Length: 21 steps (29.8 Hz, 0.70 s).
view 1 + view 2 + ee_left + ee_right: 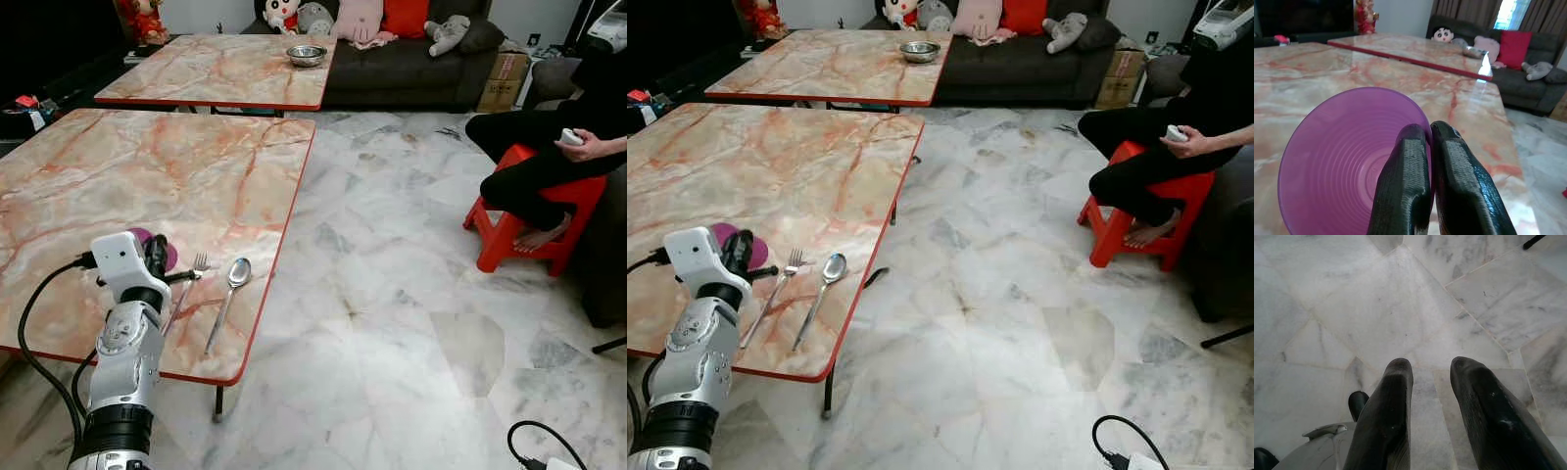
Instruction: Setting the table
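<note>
Placing step: left gripper pinches purple bowl rim, fingers closed, near table front edge, beside fork and spoon. Next: lower, release. Right gripper idle, fingers parted, empty.

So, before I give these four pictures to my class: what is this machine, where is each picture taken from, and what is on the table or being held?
This is a walking humanoid robot with two arms. Two pictures come from its head, looking down; two come from cameras on its wrists. The left end effector, its two black fingers pinched on the rim, holds a purple bowl over the marble table. Beside it lie a fork and a spoon. The right end effector hangs idle and open above the floor. A metal bowl sits on the far table. A person sits on a red stool.
</note>
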Tool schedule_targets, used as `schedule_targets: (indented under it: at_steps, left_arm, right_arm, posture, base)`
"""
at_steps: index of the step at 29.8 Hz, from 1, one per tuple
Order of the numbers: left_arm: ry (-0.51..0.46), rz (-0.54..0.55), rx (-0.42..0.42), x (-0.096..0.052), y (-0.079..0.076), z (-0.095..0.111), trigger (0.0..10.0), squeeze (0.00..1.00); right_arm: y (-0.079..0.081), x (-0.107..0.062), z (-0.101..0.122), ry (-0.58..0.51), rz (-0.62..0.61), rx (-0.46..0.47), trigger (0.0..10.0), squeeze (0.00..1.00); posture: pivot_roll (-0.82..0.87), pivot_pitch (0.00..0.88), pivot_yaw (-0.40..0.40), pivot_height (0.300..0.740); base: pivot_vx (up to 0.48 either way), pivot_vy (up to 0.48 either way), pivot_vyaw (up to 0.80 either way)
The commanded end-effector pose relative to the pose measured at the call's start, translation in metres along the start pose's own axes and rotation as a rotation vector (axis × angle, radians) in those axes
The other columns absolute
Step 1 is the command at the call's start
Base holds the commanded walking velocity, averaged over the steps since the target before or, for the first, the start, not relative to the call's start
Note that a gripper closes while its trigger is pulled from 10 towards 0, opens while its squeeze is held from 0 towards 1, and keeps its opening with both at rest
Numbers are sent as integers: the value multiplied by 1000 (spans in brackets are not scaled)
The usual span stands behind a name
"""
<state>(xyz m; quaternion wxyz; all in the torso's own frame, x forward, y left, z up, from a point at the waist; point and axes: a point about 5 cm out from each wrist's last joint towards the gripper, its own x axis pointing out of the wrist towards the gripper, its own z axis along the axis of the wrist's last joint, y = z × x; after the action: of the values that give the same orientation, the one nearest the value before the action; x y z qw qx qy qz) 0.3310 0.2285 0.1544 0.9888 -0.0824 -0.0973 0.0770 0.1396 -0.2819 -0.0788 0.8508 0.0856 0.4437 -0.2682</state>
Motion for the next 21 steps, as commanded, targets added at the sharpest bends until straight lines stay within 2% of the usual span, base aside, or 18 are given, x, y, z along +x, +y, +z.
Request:
schedule_targets:
  at_steps: [1,4,7,10,16,21]
  left_arm:
    - [-50,-10,-9,4,-4,10,10000,0]
    - [-54,-12,-7,4,-5,10,10000,0]
    - [-63,-18,-6,6,-8,14,10000,0]
    - [-68,-27,-1,7,-10,15,10000,0]
    - [-60,-42,8,7,-14,14,10000,0]
    - [-58,-46,8,7,-15,15,10000,0]
  right_arm:
    - [-1,0,-1,-2,-8,11,10000,0]
    - [-1,0,-2,-2,-9,10,10000,0]
    - [-2,-1,0,-21,-25,-17,10000,0]
    - [-3,-1,1,-32,-39,-40,10000,0]
    - [-4,-1,0,-32,-48,-24,10000,0]
    - [-3,-1,0,-28,-45,-8,10000,0]
  posture:
    - [32,40,24,740]
    - [32,40,24,740]
    - [33,30,25,740]
    - [31,28,25,740]
    - [32,31,26,740]
    - [37,44,26,740]
  base:
    - [0,0,0]
    - [0,0,0]
    - [0,-300,0]
    - [0,-309,800]
    - [0,-304,800]
    - [0,-302,0]
